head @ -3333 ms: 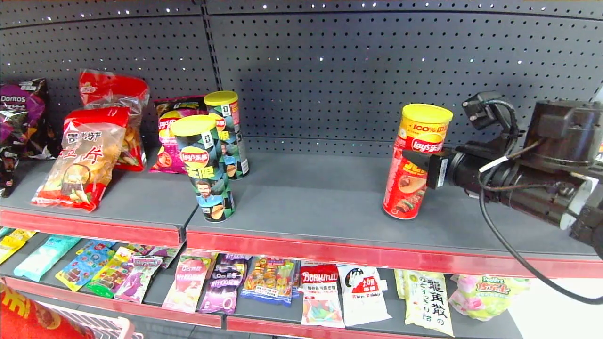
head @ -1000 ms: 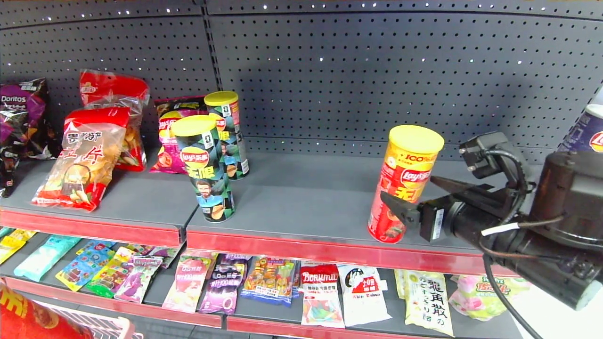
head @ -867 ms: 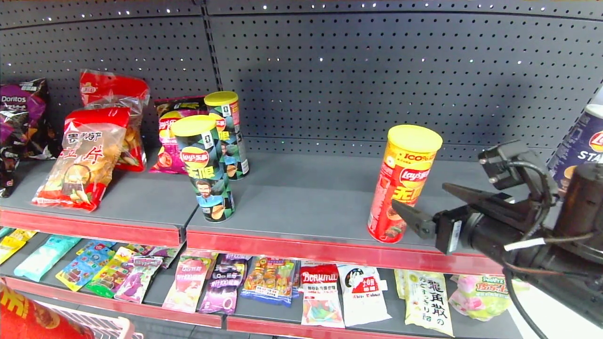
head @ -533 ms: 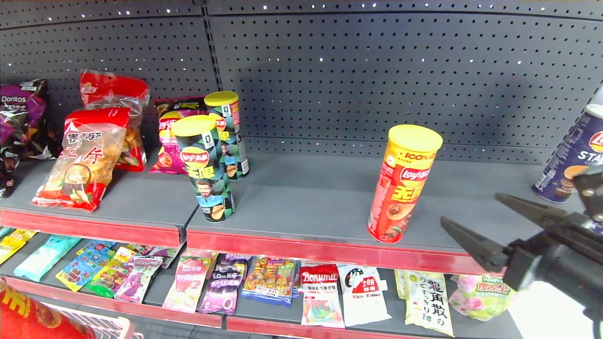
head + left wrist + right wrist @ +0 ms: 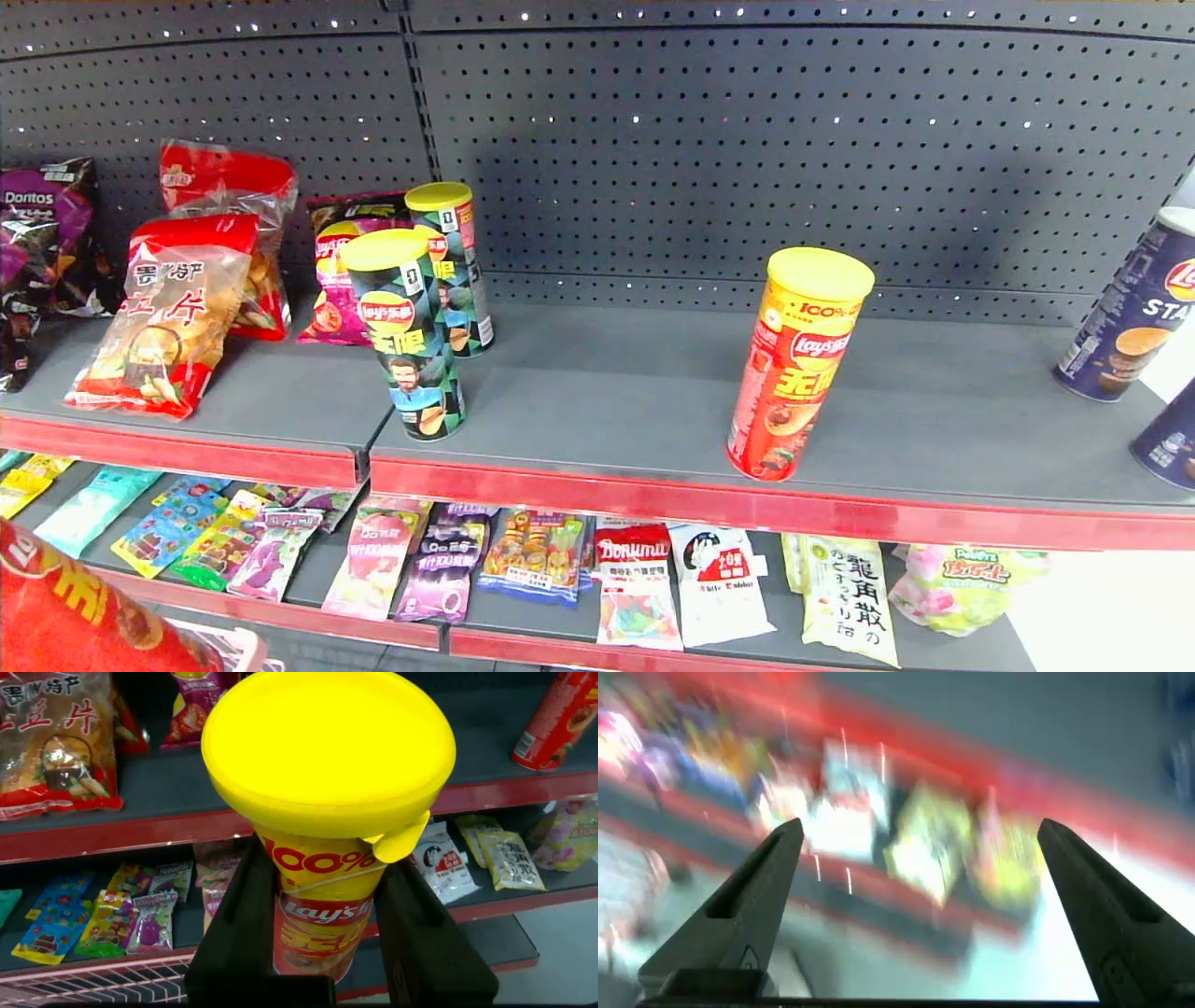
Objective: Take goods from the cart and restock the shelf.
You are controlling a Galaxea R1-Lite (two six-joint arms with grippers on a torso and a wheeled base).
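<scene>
— What is held in the left gripper [image 5: 325, 901]?
— A red can [image 5: 313, 943] is pinched between its fingers, the long axis running from them up to the yellow lid [image 5: 327, 747].
— Where is the shelf [image 5: 486, 737] found from it?
— Ahead, beyond the lid, so this arm is judged nearer. The right gripper [image 5: 920, 905] is spread wide, with nothing between.
</scene>
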